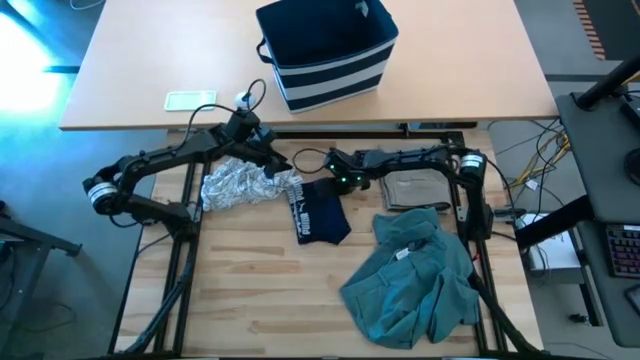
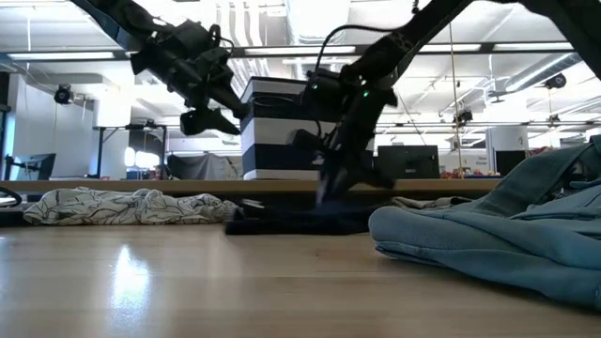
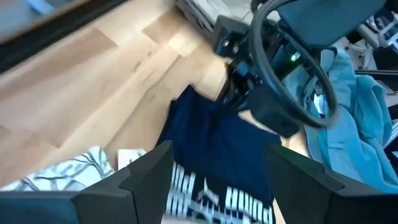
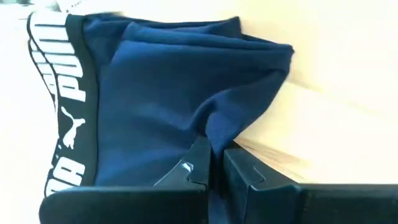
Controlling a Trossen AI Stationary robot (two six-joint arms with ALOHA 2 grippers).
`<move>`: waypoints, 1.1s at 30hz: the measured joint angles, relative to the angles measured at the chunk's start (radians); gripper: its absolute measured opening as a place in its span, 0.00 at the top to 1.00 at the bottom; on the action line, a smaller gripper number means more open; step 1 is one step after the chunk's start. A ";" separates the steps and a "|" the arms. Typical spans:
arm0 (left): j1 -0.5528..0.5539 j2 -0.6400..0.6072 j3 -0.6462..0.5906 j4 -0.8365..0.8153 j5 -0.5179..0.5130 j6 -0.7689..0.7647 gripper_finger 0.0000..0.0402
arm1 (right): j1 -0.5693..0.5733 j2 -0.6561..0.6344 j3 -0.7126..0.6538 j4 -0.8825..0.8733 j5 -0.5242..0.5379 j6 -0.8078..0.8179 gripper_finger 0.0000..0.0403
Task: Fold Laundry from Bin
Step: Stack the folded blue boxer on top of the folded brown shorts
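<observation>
- Right claw (image 4: 214, 167) pinches our navy garment (image 1: 320, 213) by its edge; left claw (image 1: 272, 158) hovers wide
- Folding step: next we lift the edge over

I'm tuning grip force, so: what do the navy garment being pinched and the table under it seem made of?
The navy garment looks like soft matte knit fabric, likely cotton jersey: it creases and bunches where the right gripper pinches its edge. The table looks like pale wood planks with a light sheen: visible grain and board seams.
</observation>
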 joint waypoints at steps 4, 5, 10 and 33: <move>0.000 -0.031 0.000 -0.005 -0.020 0.003 0.43 | -0.025 -0.062 0.000 -0.185 0.045 -0.024 0.97; 0.001 -0.035 0.000 -0.005 -0.020 0.004 0.43 | -0.032 -0.074 -0.001 -0.230 0.059 -0.034 0.97; 0.001 -0.045 0.000 -0.005 -0.021 0.007 0.43 | -0.076 -0.147 -0.002 -0.437 0.152 -0.055 0.97; 0.001 -0.047 0.000 -0.005 -0.022 -0.009 0.43 | -0.366 -0.345 -0.011 -0.798 0.289 -0.292 0.97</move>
